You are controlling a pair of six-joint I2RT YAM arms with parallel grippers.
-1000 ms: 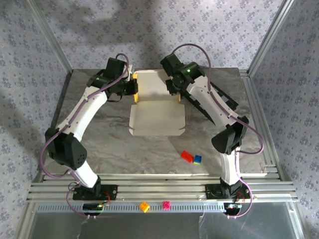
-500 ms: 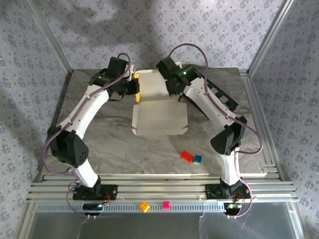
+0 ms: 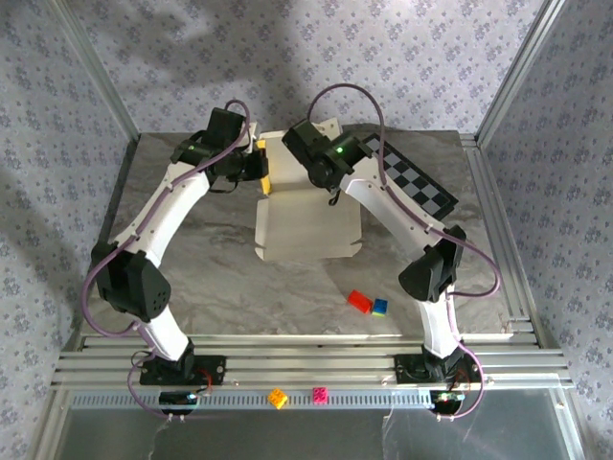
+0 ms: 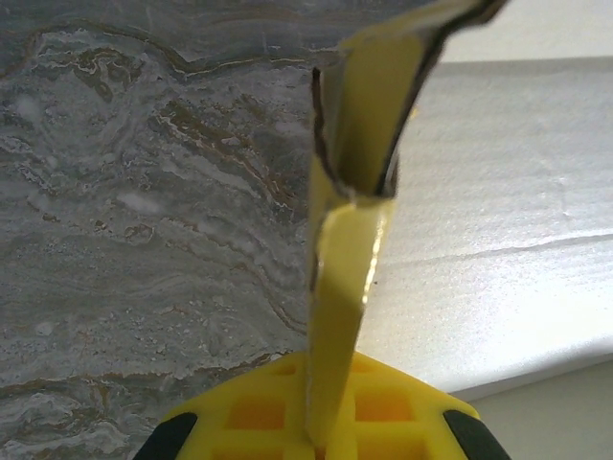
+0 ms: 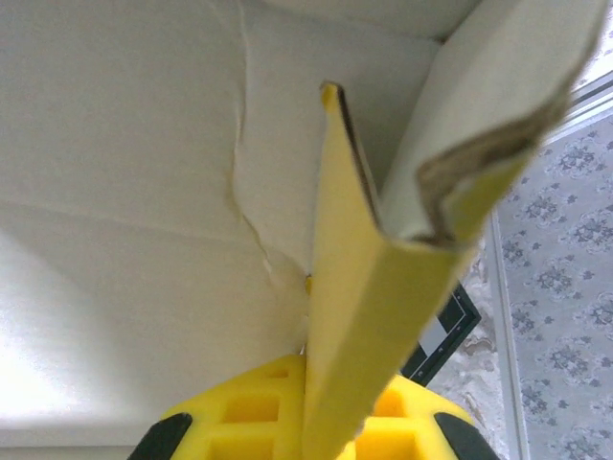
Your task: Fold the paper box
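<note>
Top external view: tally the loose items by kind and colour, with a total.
red brick: 1
blue brick: 1
yellow brick: 1
pink brick: 1
paper box: 1
checkerboard mat: 1
Total: 6

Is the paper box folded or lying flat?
Partly: the paper box has its near panel flat; left tool and right tool pinch raised flaps.
</note>
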